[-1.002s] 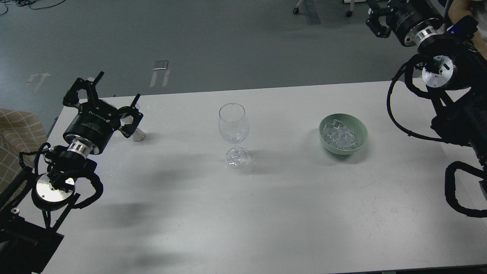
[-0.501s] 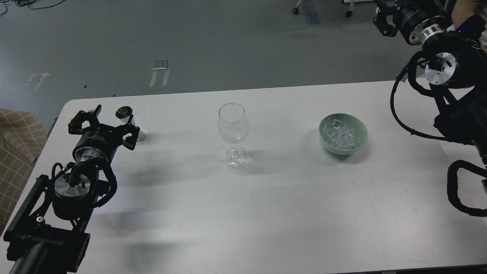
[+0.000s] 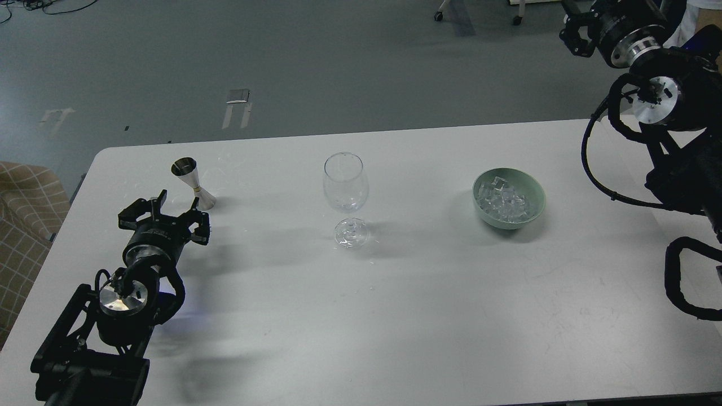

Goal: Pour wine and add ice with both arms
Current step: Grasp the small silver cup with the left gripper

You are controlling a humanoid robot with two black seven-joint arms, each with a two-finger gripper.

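Table (image 3: 428,316): a smooth, matte white top with rounded far corners, faintly scuffed, soft shadows across the middle.
Wine glass (image 3: 346,183): clear, thin-walled, tulip-shaped bowl on a short stem with a round foot; it stands upright at the middle of the table and looks empty.
Bowl (image 3: 535,194): a round, pale green, glazed-looking dish, right of the wine glass and well apart from it.
Ice (image 3: 503,202): a heap of clear, blocky cubes inside the bowl, glinting at the edges.
Jigger (image 3: 192,181): polished metal, hourglass-shaped, open cup upward, standing at the far left of the table.
Left gripper (image 3: 166,213): black, angular fingers spread apart with nothing between them; it hangs low over the table just in front of the jigger, not touching it.
Right gripper (image 3: 576,35): dark and seen at the top right corner, off beyond the table edge; I cannot tell how far it is open, and nothing shows in it.
Change, left: a second ago the left gripper was high above the table, partly hiding the jigger; it has since closed somewhat and come down toward the table, in front of the jigger.
Change, right: the right arm has shifted slightly toward the corner.
Unchanged: wine glass, bowl and ice lie where they were.
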